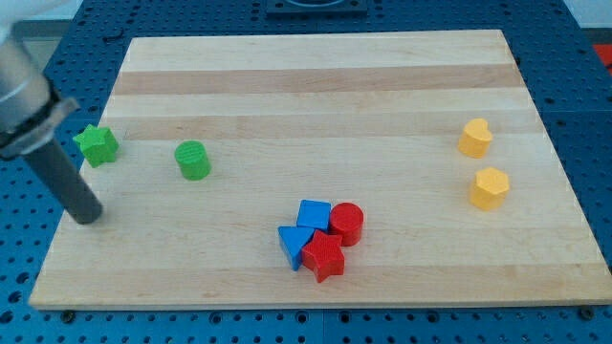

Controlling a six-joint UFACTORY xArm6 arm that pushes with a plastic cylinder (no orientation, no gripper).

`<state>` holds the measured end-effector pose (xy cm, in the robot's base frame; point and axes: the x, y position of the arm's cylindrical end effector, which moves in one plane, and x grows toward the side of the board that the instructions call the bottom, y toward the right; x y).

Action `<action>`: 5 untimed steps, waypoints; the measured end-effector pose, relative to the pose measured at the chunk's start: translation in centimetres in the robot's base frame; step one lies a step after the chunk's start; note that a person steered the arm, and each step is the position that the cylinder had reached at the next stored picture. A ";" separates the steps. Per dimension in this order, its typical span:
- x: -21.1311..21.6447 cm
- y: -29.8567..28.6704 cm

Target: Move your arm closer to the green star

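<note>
The green star point(98, 145) lies at the left edge of the wooden board point(316, 86). My tip point(87, 216) is at the end of the dark rod that comes in from the view's upper left. The tip rests near the board's left edge, below the green star with a gap between them. A green cylinder point(193, 160) stands to the right of the star.
A cluster sits at the bottom middle: a blue cube point(314, 215), a blue triangle point(295, 245), a red cylinder point(347, 224) and a red star point(324, 257). A yellow heart point(474, 138) and a yellow hexagon point(490, 187) lie at the right.
</note>
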<state>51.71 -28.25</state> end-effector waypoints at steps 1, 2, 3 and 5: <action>-0.8 -2.2; -0.8 -2.2; -1.0 -2.2; -4.0 -2.2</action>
